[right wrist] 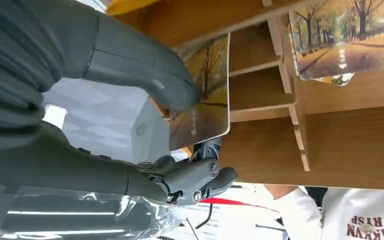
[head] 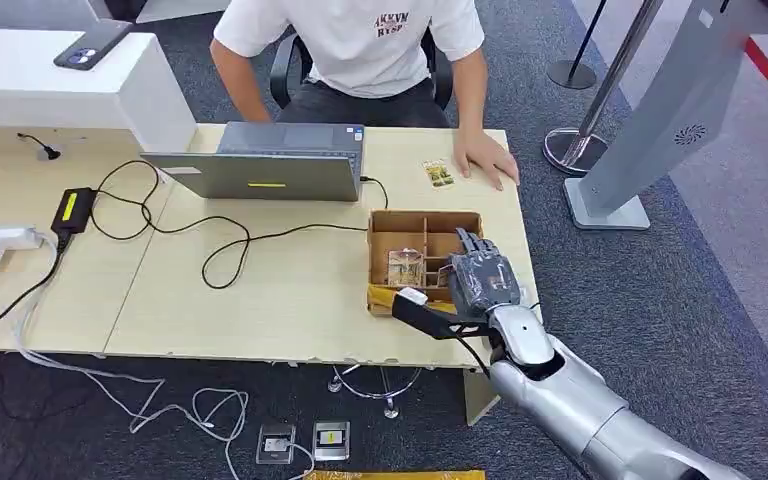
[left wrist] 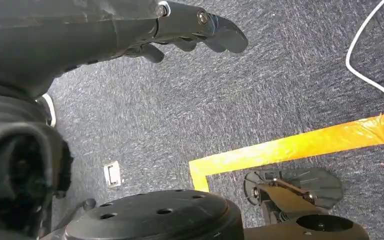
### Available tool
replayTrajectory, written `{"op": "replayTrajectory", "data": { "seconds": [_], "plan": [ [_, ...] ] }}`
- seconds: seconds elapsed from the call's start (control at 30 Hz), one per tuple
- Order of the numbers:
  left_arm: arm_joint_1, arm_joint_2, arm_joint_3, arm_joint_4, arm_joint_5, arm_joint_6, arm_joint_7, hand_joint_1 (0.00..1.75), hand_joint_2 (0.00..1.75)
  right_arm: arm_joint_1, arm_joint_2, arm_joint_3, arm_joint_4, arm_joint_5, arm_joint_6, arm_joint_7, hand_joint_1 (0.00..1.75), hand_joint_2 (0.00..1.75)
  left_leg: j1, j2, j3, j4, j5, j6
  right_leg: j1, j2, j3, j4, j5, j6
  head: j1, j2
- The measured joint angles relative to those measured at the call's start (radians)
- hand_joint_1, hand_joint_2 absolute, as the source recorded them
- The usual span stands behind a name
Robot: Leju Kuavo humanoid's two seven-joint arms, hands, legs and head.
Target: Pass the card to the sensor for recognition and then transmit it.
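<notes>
The right robot hand [head: 480,277] reaches in from the lower right of the head view and sits over the right side of the wooden divided box [head: 390,225], which stands on the bench [head: 290,290] right of centre. From up there the fingers hide what they hold. The right wrist view, close in, settles it: the thumb and the darker fingers [right wrist: 200,177] of the right robot hand [right wrist: 145,95] are pinched on a card [right wrist: 205,95] printed with an autumn tree avenue, its edge next to the box's wooden dividers [right wrist: 280,95]. A second card with the same picture [right wrist: 345,40] leans in a neighbouring compartment at the upper right of that frame; the head view shows a card [head: 405,268] in a middle compartment of the box. The head view takes in the seated person in a white shirt [head: 360,40], whose hand [head: 487,158] lies flat on the bench beside another small card [head: 438,173], and the grey laptop [head: 270,165] with its cables. The left robot hand [left wrist: 180,30] hangs over blue-grey carpet [left wrist: 280,80] and a strip of yellow tape [left wrist: 300,145], its fingers curled in loosely around nothing.
</notes>
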Motion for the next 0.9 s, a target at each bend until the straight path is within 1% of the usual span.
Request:
{"op": "replayTrajectory", "data": {
  "seconds": [0.33, 0.57, 0.77, 0.83, 0.9],
  "plan": [
    [0.0, 0.0, 0.0, 0.0, 0.004, 0.0, 0.0, 0.0, 0.0, -0.001, 0.0, -0.005, 0.008, -0.035, -0.001, -0.006, 1.75, 1.75, 0.0, 0.0, 0.0, 0.0, 0.0, 0.0, 0.0, 0.0, 0.0, 0.0, 0.0, 0.0, 0.0, 0.0],
    [0.0, 0.0, -0.001, 0.0, 0.005, 0.0, 0.0, 0.0, 0.0, -0.002, -0.001, -0.005, 0.011, -0.036, -0.016, -0.005, 1.75, 1.75, 0.0, 0.0, 0.0, 0.0, 0.0, 0.0, 0.0, 0.0, 0.0, 0.0, 0.0, 0.0, 0.0, 0.0],
    [0.0, 0.0, -0.001, 0.0, -0.002, 0.0, 0.0, 0.0, 0.0, -0.026, -0.002, -0.011, 0.011, -0.016, -0.096, -0.002, 1.75, 1.75, 0.0, 0.0, 0.0, 0.0, 0.0, 0.0, 0.0, 0.0, 0.0, 0.0, 0.0, 0.0, 0.0, 0.0],
    [0.0, -0.002, -0.001, 0.0, -0.013, 0.0, 0.0, 0.0, 0.0, -0.049, -0.005, -0.024, 0.001, -0.003, -0.134, 0.013, 1.75, 1.75, 0.0, 0.0, 0.0, 0.0, 0.0, 0.0, 0.0, 0.0, 0.0, 0.0, 0.0, 0.0, 0.0, 0.0],
    [0.0, -0.004, -0.001, 0.0, -0.024, 0.0, 0.0, 0.0, 0.0, -0.08, -0.014, -0.039, -0.02, 0.008, -0.146, 0.027, 1.75, 1.75, 0.0, 0.0, 0.0, 0.0, 0.0, 0.0, 0.0, 0.0, 0.0, 0.0, 0.001, 0.0, 0.0, 0.0]
  ]
}}
